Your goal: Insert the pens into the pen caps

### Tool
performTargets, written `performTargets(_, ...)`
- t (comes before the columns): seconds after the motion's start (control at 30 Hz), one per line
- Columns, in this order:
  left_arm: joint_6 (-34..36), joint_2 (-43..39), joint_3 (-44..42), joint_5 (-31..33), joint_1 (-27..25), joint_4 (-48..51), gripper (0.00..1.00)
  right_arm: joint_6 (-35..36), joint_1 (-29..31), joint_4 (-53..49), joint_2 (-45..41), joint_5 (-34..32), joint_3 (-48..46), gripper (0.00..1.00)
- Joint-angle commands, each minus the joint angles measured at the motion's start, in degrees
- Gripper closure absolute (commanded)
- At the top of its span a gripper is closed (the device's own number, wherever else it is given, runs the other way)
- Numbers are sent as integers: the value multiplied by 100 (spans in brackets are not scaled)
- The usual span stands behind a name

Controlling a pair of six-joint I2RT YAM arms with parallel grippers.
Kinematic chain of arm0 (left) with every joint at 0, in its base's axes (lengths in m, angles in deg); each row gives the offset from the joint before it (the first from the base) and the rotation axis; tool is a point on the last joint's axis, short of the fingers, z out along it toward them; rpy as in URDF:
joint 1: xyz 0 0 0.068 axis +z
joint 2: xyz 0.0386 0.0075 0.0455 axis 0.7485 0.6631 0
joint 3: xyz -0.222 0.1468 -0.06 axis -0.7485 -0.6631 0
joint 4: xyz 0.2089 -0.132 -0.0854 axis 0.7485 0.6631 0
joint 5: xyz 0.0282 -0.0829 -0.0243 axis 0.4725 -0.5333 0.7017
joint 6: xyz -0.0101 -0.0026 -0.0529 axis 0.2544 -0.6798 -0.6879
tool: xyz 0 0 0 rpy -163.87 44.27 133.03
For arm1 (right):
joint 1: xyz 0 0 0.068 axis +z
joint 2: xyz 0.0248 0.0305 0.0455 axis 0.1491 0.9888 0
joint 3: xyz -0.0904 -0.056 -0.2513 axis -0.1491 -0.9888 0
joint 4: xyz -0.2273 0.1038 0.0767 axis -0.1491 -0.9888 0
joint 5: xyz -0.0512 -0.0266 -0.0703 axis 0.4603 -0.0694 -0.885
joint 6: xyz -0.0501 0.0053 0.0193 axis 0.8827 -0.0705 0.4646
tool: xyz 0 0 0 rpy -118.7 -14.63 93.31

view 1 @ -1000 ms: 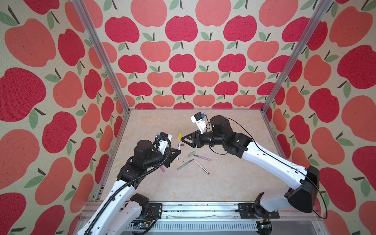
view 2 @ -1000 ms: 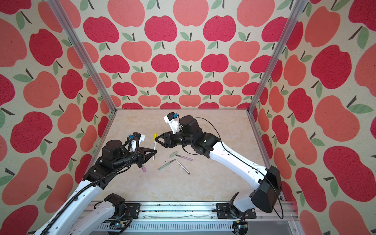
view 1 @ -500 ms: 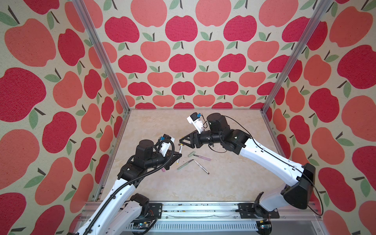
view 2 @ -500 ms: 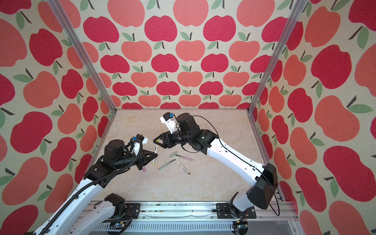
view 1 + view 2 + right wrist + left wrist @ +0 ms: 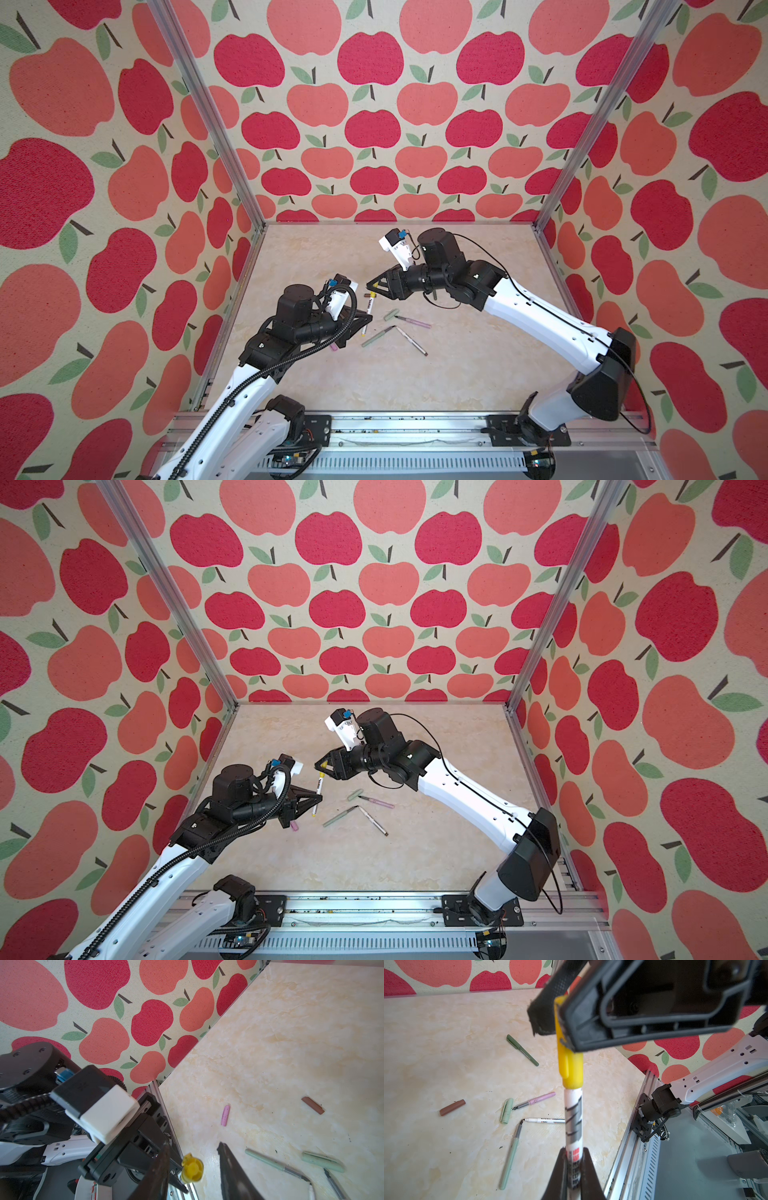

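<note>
White-grey pen (image 5: 573,1122) stands clamped in the left gripper (image 5: 573,1159), its tip end inside the yellow cap (image 5: 571,1068). The right gripper (image 5: 193,1144) straddles that cap's far end, jaws apart, with a gap showing on one side. Grey and red print on the barrel is too blurred to read. A second white pen (image 5: 544,1120) lies on the table (image 5: 446,1043) beneath both grippers, its print too small to read.

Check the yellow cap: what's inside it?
The white pen goes into the open end of the yellow cap; its barrel shows right up to the cap's mouth. The cap's wall hides the pen's tip, so how far in it sits cannot be seen.
</note>
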Motion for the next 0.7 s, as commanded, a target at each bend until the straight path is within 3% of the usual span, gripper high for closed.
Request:
performTargets(0.0, 34, 26, 119, -152, -34, 21, 100, 95, -30, -146, 102, 12, 243, 64)
performTargets(0.43, -108, 69, 140, 96, -113, -366, 100, 55, -21, -357, 362, 156, 361, 94)
performTargets(0.67, -517, 140, 147, 267, -110, -1219, 100, 51, -12, -503, 420, 214, 295, 99)
